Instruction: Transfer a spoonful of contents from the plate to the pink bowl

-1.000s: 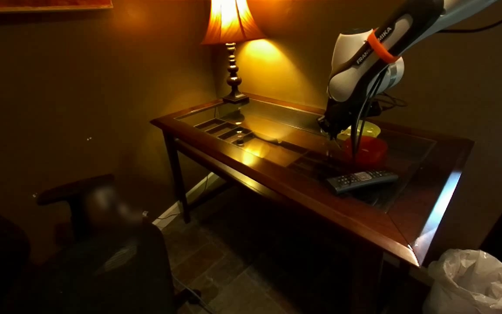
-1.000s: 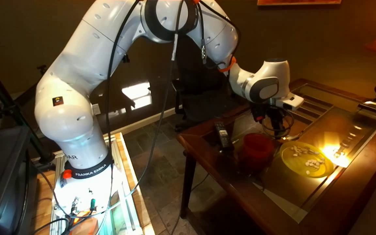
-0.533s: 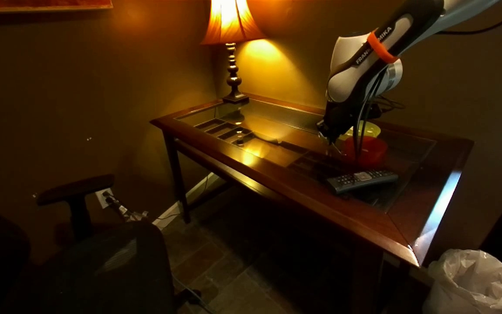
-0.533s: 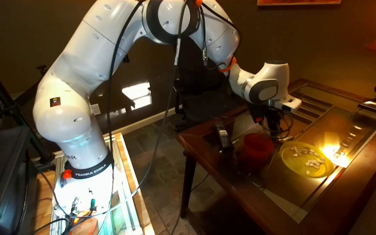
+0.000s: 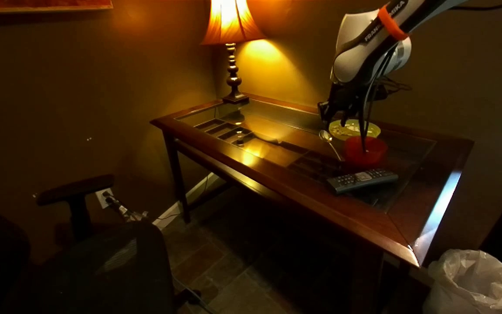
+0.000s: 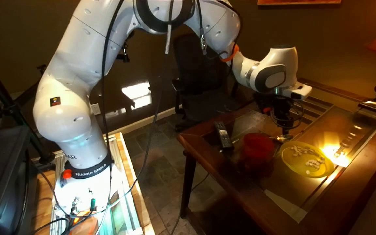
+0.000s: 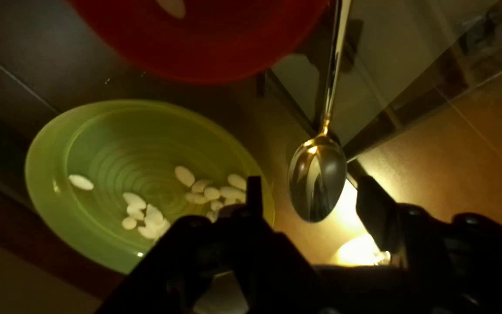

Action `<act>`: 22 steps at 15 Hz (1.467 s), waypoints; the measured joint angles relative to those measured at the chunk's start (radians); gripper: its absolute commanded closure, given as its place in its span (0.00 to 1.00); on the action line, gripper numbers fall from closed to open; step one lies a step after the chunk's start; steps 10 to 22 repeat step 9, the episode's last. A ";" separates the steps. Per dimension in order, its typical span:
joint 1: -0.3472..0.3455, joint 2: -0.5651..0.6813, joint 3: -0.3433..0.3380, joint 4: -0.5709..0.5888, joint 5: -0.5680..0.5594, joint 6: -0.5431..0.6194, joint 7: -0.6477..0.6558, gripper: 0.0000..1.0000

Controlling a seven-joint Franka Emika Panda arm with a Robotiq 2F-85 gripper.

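1. Wrist view: the hand [image 7: 310, 192] had its fingers [image 7: 254, 196] spread wide and held nothing; they appeared on either side of the spoon [image 7: 320, 152]. Whether one touched the metal, I could not tell.
2. The spoon lay on the counter [image 5: 294, 185], its round end near the plate [image 7: 137, 135], its handle [image 7: 334, 69] just beside the bowl [image 7: 216, 52]. I supposed this place was convenient, because both plate and bowl could be reached from it.
3. White pieces [image 7: 153, 216] lay on the plate, mostly in two loose groups; such groups, in my opinion, would be easier to scoop than single ones.
4. The bowl, pink in the task but red to my eyes, stood near the plate, probably to make the carrying short. At least one pale piece [image 7: 173, 6] was inside it; in the spoon I saw none.
5. I could not judge whether this was a full spoonful. For scooping, the hand would need the handle; the smooth round end could slip.
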 measured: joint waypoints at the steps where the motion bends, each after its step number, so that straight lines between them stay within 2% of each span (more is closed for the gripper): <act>1: 0.003 -0.036 -0.008 -0.011 -0.012 -0.023 0.000 0.02; 4: 0.004 -0.172 -0.010 -0.068 -0.055 -0.180 -0.012 0.00; 7: -0.007 -0.317 0.021 -0.166 -0.093 -0.335 -0.109 0.00; 9: -0.023 -0.348 0.040 -0.183 -0.093 -0.342 -0.115 0.00; 22: -0.023 -0.348 0.040 -0.183 -0.093 -0.342 -0.115 0.00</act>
